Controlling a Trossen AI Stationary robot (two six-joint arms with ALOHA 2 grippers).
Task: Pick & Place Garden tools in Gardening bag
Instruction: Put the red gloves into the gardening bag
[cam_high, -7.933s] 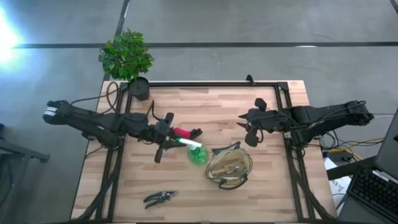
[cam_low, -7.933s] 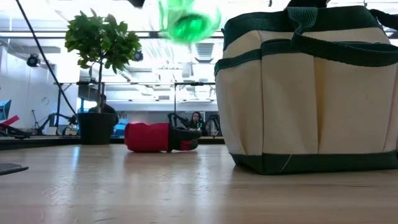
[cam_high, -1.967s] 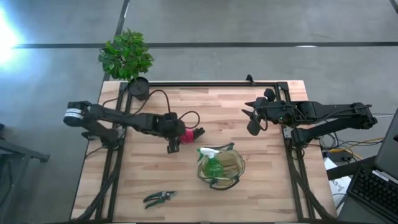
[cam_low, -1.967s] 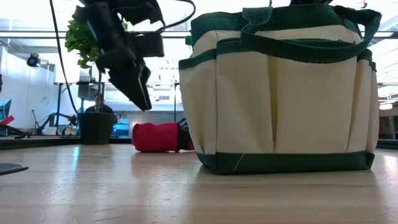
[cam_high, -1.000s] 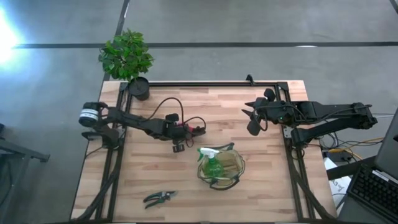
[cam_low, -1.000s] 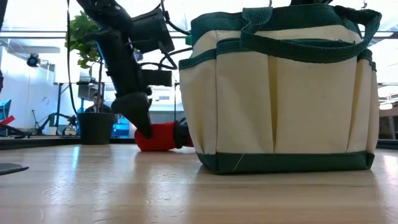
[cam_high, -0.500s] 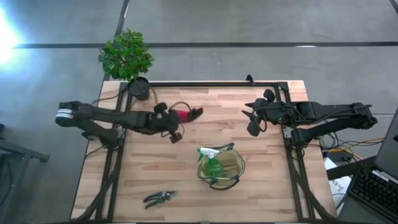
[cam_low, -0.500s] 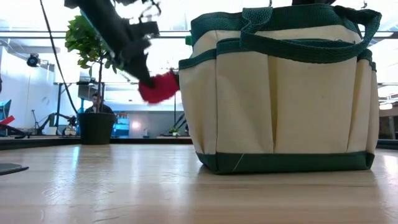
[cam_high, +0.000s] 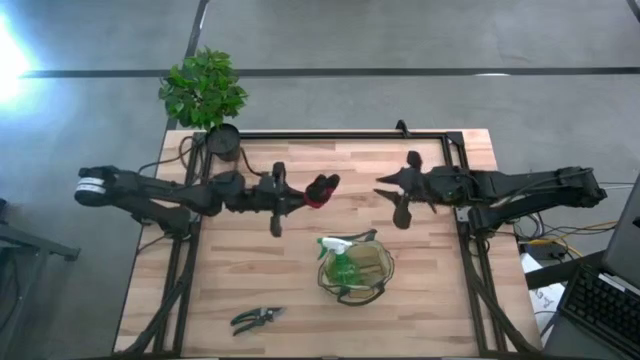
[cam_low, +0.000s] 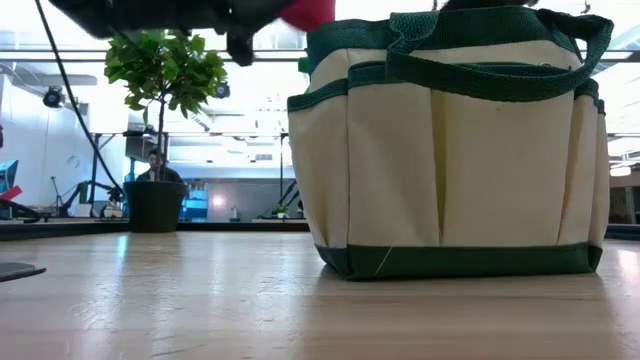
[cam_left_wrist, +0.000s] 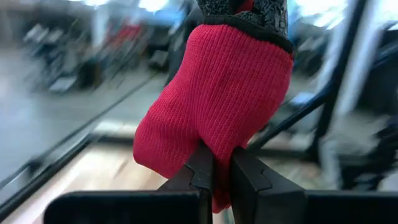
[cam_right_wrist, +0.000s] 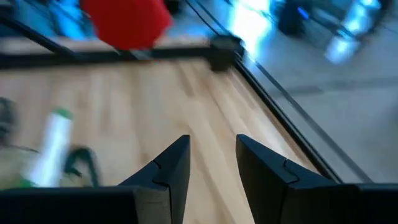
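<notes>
One red-and-black glove (cam_left_wrist: 214, 106) is pinched at its cuff by the left gripper (cam_left_wrist: 216, 168), fingers closed tight on the knit; it is carried clear of the table, above the middle toward the far edge. In the high view the glove (cam_high: 320, 189) is seen hanging off the gripper tip (cam_high: 300, 197). It is judged soft, light and floppy, with no stiffness; a fold of fabric is the only hold, and it may drape or snag on the bag's handles when lowered.

The gardening bag (cam_high: 355, 268) is set near the middle of the table, a little toward the near edge, with the green spray bottle (cam_high: 341, 262) already inside. Pruning shears (cam_high: 257, 318) are left lying near the near-left corner.

The right gripper (cam_right_wrist: 210, 163) is held over the right half of the table, fingers apart, nothing between them.

The table (cam_high: 420, 300) is pale wood planking inside a black frame. A potted plant (cam_high: 205, 95) is placed at the far-left corner. Beyond it, a grey floor and, in the low view, a seated person (cam_low: 157, 166) in a bright room.
</notes>
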